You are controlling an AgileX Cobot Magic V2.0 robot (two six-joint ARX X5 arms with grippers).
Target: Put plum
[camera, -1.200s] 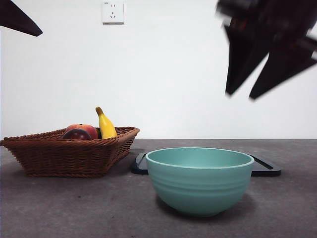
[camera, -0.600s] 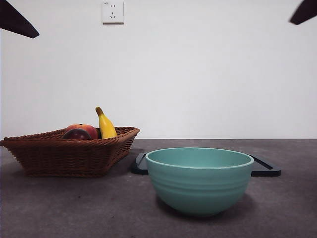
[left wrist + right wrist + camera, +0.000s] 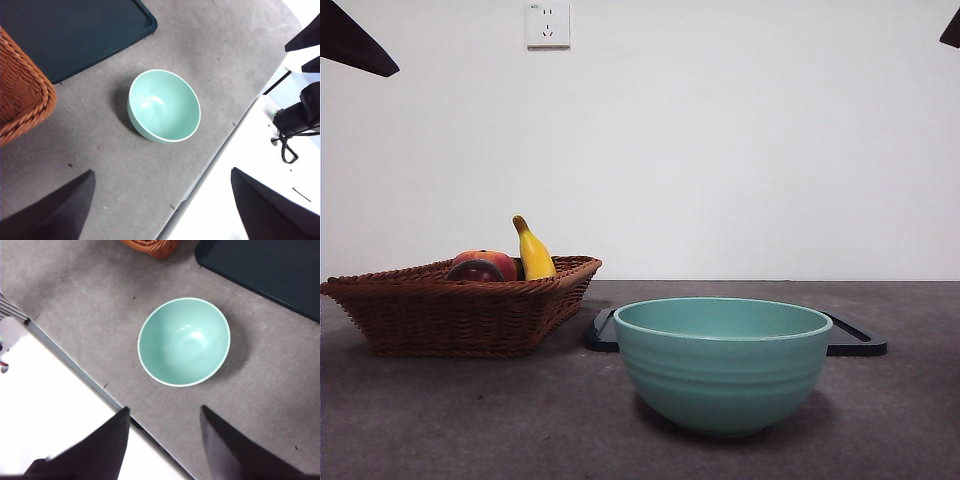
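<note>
My right gripper (image 3: 162,440) now raised almost out of front view, both claws open and empty, left gripper (image 3: 160,200) parked, plum (image 3: 475,270) unmoved in basket (image 3: 460,310).

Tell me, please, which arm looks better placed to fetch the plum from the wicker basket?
Probably the left. Its open claw has the basket beside it, while the right claw, also open, sees only a basket corner far off. The plum lies in the basket; both arms wait high above the bowl.

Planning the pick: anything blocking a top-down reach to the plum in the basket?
Nothing visible above the plum. It sits in the basket against the red-orange fruit, with the banana close beside, which could crowd the jaws.
</note>
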